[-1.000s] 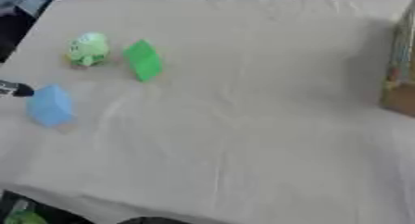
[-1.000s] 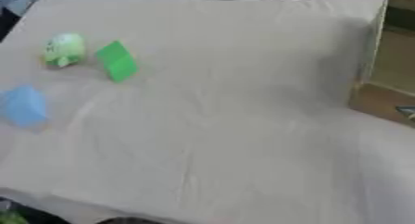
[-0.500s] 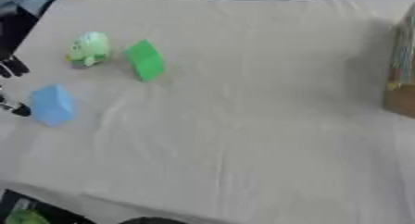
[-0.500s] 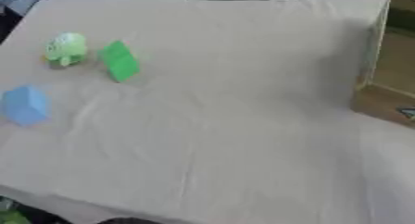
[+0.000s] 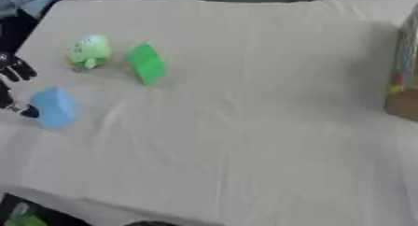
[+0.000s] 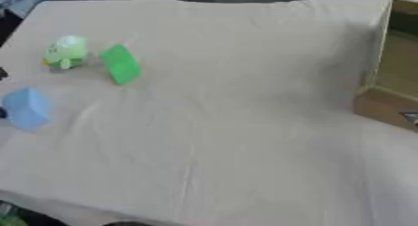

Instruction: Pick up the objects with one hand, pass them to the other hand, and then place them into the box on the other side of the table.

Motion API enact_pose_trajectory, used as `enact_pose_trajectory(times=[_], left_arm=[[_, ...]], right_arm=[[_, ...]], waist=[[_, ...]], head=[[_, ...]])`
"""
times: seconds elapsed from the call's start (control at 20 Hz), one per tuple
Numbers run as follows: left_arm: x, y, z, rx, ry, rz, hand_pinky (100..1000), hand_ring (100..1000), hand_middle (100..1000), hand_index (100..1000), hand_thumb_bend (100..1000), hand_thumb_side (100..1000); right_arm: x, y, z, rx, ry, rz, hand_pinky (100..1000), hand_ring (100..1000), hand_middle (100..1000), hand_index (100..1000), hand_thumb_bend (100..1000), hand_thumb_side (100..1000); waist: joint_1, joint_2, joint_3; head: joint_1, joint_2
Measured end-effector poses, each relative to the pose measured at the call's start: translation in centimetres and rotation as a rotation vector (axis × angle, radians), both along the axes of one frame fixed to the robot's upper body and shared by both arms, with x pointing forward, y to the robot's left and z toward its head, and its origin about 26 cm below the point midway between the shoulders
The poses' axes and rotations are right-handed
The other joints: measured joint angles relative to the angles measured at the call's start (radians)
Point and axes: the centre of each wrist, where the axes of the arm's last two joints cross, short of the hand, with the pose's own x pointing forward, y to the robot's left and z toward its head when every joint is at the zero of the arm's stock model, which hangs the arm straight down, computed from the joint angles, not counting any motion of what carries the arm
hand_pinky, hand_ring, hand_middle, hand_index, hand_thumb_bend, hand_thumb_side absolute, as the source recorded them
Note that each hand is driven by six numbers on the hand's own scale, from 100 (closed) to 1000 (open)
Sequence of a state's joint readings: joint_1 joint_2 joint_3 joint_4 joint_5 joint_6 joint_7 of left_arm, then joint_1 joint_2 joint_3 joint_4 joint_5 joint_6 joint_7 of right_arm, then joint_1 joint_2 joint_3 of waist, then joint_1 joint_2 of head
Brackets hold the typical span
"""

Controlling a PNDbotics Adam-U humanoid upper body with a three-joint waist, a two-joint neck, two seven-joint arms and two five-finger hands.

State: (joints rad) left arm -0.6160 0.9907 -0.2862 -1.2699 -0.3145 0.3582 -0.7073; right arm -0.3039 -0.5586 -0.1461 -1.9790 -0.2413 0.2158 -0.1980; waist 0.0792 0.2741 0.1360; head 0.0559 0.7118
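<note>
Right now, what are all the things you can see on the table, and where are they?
Blue block: one, light blue, left edge of the table, nearest the hand.
Green block: one, bright green, left part of the table, farther back than the blue one.
Green toy: one, pale green and rounded, just left of the green block.
Box: one, brown cardboard, open, right edge of the table.
Table: one, covered in a beige cloth.
Left hand: one, black, at the left edge beside the blue block, fingers spread, holding nothing.
Right hand: not in view.
</note>
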Motion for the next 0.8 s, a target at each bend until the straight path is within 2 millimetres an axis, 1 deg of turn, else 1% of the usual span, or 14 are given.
enact_pose_trajectory(times=[0.1,0.35,0.5,0.8], left_arm=[[0.3,-0.2,-0.1,0.008,0.016,-0.006,866,884,812,868,768,153],[1.2,-0.4,-0.8,0.037,0.064,-0.012,869,890,814,867,787,128],[1.7,-0.4,-1.3,0.061,0.079,-0.005,868,890,814,864,786,100],[2.3,-0.5,-2.4,0.082,0.102,0.003,861,889,811,845,782,100]], right_arm=[[0.0,0.0,0.0,0.0,0.0,0.0,991,977,876,1000,100,468],[0.0,0.0,0.0,-0.001,0.0,0.002,991,977,876,1000,100,469],[0.1,0.1,0.0,-0.003,0.002,0.007,991,977,876,1000,100,470],[0.1,0.2,0.0,-0.004,0.005,0.01,991,978,876,1000,100,471]], waist=[[0.0,0.0,-0.001],[0.0,0.0,-0.005],[0.0,0.0,-0.005],[0.0,0.0,-0.007]], head=[[0.0,-0.003],[0.003,-0.004],[0.003,-0.004],[0.004,-0.003]])
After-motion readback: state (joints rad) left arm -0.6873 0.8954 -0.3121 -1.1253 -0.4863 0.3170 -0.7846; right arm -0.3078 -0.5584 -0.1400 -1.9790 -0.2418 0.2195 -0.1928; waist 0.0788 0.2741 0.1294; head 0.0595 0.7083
